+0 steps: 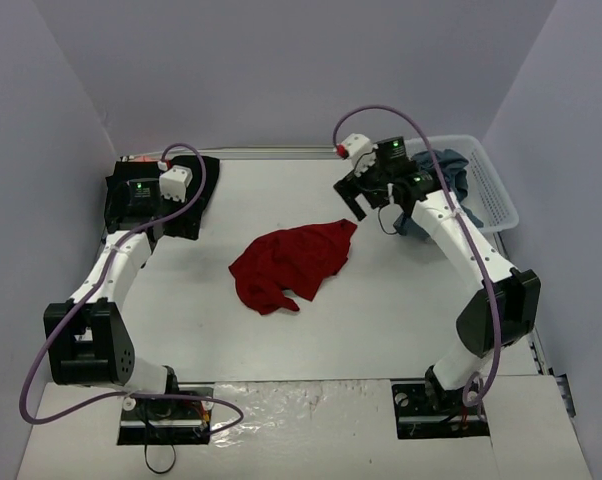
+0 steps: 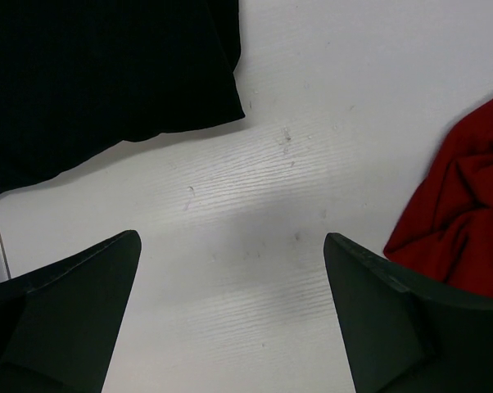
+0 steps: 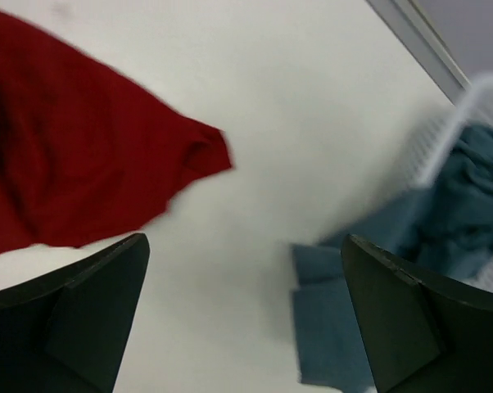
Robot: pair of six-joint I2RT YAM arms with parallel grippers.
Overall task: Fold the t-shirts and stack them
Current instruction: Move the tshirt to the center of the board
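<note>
The dark red t-shirt [image 1: 291,262] lies crumpled mid-surface [image 1: 381,320], at about eight o'clock from the right end effector [image 3: 242,327], which is spread and empty. The left end effector [image 2: 230,319], also spread, hovers beside the black t-shirt [image 2: 99,74].

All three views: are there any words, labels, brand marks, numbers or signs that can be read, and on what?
None can be read in any view.
The dark red t-shirt, the black t-shirt, the blue-grey t-shirts and the white basket show no print.
</note>
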